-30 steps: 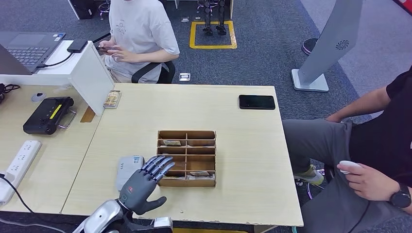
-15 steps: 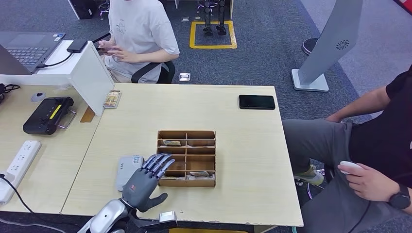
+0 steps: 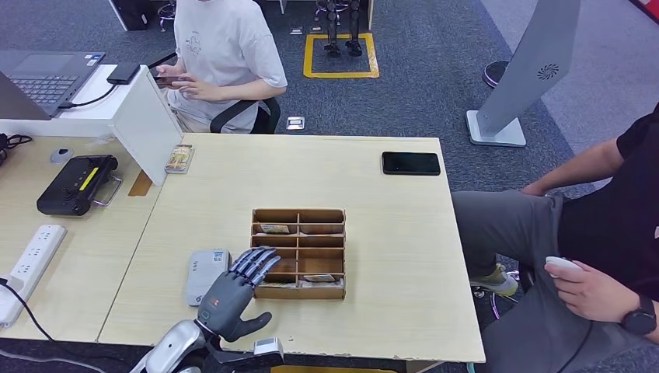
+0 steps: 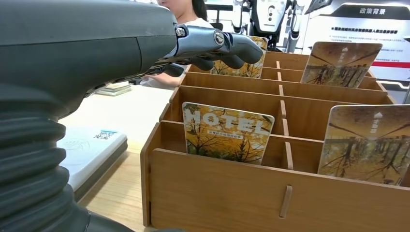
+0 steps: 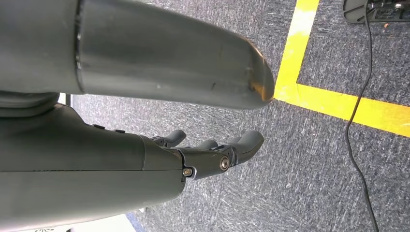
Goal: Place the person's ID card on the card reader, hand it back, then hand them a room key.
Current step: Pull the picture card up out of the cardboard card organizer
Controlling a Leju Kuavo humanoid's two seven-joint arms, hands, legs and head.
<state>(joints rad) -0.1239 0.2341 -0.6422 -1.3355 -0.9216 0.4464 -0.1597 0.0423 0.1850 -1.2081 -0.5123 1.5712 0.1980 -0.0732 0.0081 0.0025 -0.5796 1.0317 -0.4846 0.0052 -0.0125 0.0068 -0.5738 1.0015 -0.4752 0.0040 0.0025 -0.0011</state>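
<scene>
Over the wooden card box (image 3: pixel 298 253), the left hand (image 3: pixel 231 292) hovers with fingers spread, holding nothing. Beside it lies the grey card reader (image 3: pixel 205 275). Right hand (image 5: pixel 212 154) hangs empty, fingers loosely apart.

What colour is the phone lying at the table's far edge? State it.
Black; the phone shows best in the head view.

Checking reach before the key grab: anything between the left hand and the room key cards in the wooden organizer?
Nothing visible. The left hand hovers open at the wooden organizer's left front corner, its fingers above the slots. The HOTEL card stands upright in a front slot, uncovered.
</scene>
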